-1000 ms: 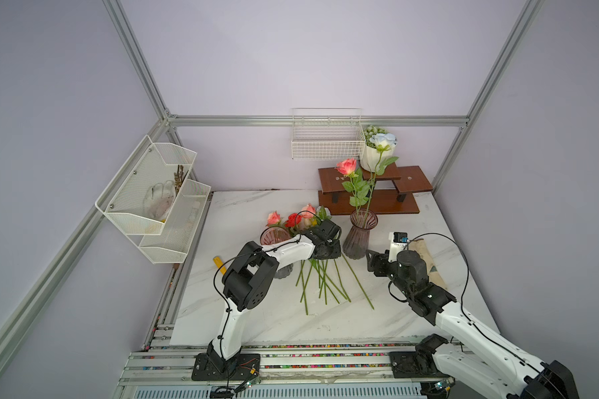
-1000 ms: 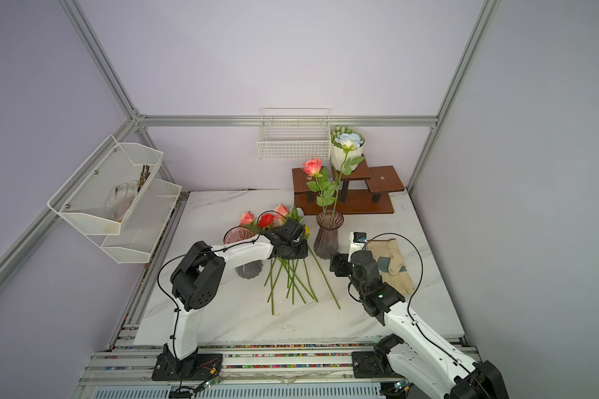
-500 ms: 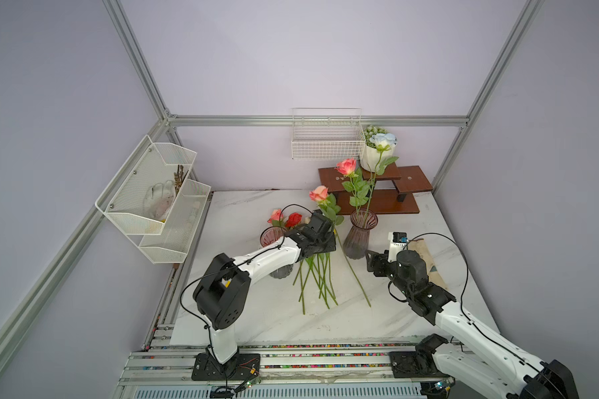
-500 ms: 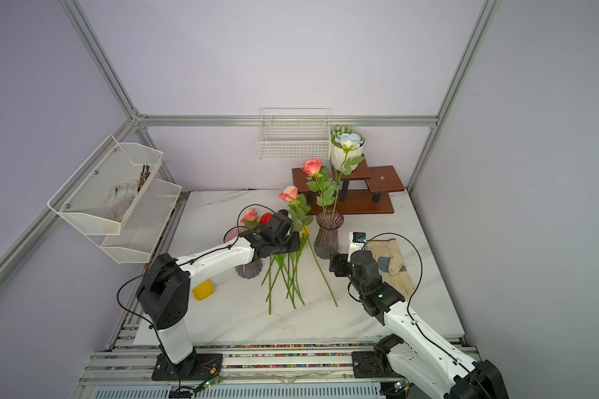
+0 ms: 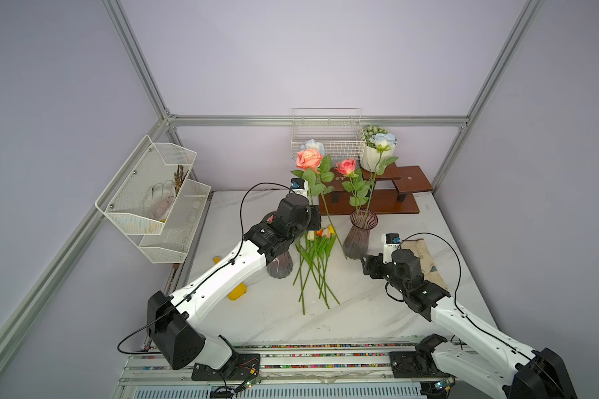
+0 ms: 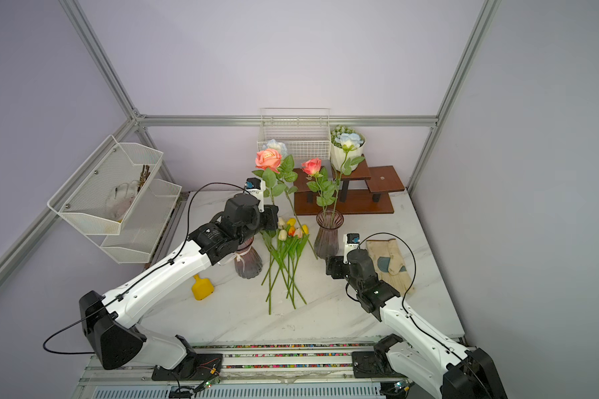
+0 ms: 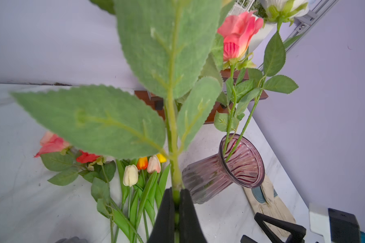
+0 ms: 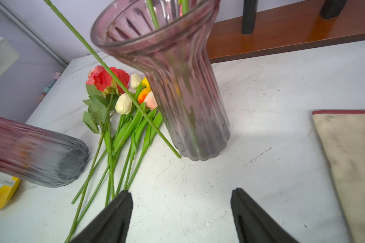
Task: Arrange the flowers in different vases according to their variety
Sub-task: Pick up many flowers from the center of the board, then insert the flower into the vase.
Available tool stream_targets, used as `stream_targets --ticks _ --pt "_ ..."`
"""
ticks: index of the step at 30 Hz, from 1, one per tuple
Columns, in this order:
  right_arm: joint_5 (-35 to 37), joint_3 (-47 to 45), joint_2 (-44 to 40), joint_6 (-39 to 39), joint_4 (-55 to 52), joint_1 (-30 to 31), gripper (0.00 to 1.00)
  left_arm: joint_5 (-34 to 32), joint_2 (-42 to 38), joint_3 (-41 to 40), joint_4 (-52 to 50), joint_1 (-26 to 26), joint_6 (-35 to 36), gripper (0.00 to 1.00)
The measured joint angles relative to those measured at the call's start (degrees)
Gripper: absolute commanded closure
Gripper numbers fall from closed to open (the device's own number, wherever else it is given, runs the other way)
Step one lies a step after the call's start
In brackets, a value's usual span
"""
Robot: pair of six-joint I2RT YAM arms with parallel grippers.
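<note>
My left gripper (image 7: 176, 195) is shut on the green stem of a pink rose (image 5: 308, 159), held upright above the table; its stem end slants down beside the right vase (image 5: 360, 238). A pale-blue bloom (image 5: 313, 145) shows just behind it; whether it is held I cannot tell. The right vase holds a pink rose (image 5: 346, 166) and a pale-blue rose (image 5: 382, 141). The left vase (image 6: 248, 264), with a white ribbon, is half hidden under my left arm. Tulips (image 5: 320, 233) and a red rose (image 8: 105, 77) lie between the vases. My right gripper (image 8: 181, 202) is open over bare table before the right vase.
A brown stepped wooden stand (image 5: 377, 200) with a white plant pot (image 5: 374, 157) is at the back. An oven mitt (image 6: 389, 262) lies right of my right gripper. A yellow object (image 6: 202, 287) lies by the left vase. Wire racks (image 5: 153, 193) hang on the left wall.
The left jaws closed on the rose stem in the pile and the arm lifted the pink rose up and towards the back. The right arm has moved only slightly.
</note>
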Motion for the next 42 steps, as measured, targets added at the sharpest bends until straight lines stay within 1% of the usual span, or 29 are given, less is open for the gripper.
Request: stream_targets --ticks 4,9,14,17,19,23,24,26,28,29,30,32,33,36,42 --pt "-6.36 -0.24 0.35 -0.83 3.65 0.00 0.19 1.77 -4.50 -0.15 -1.68 0.66 1.46 1.00" --pt "-15.82 0.59 3.21 -1.88 8.07 0.00 0.18 6.40 -9.64 -1.01 -1.55 0.66 1.60 1.00" --pt "-20.94 4.55 8.17 -2.01 15.10 0.31 0.19 10.38 -12.31 -3.37 -1.27 0.66 1.36 1.00" --pt "-22.05 8.87 14.80 -2.51 23.41 1.20 0.19 11.34 -13.20 -5.27 -1.07 0.63 1.36 1.00" --pt "-22.40 11.72 19.32 -3.23 26.99 2.14 0.19 11.76 -13.46 -6.21 -0.94 0.63 1.36 1.00" --pt "-22.38 19.93 32.11 -4.52 34.71 4.63 0.20 12.17 -13.75 -7.32 -0.76 0.63 1.36 1.00" --pt "-22.12 21.73 35.45 -4.83 36.63 5.31 0.23 12.24 -13.79 -7.48 -0.74 0.63 1.36 1.00" --pt "-21.11 24.22 40.11 -5.55 38.38 6.23 0.32 12.37 -13.97 -8.00 -0.20 0.66 1.36 1.00" --pt "-19.50 26.67 43.71 -6.58 38.66 7.26 0.50 12.48 -14.29 -8.35 -0.22 0.70 1.36 1.00" --pt "-18.18 28.06 45.40 -7.13 38.64 7.85 0.62 12.63 -14.43 -8.37 -0.15 0.79 1.38 1.00" --pt "-17.22 28.94 46.27 -7.65 38.62 8.11 0.72 12.66 -14.64 -8.37 -0.15 0.81 1.38 1.00" --pt "-15.06 29.90 46.73 -8.41 38.49 8.70 0.86 12.66 -15.30 -8.37 -0.20 0.90 1.40 1.00" --pt "-14.29 29.92 46.42 -8.70 38.47 8.83 0.91 12.63 -15.78 -8.37 -0.28 0.90 1.40 1.00" --pt "-12.22 28.92 43.71 -9.57 38.21 8.90 1.00 12.44 -17.66 -8.37 -0.87 0.92 1.44 1.00" --pt "-11.74 26.73 33.11 -10.73 35.95 8.81 1.00 10.38 -22.80 -8.50 -2.27 0.90 2.05 1.00"
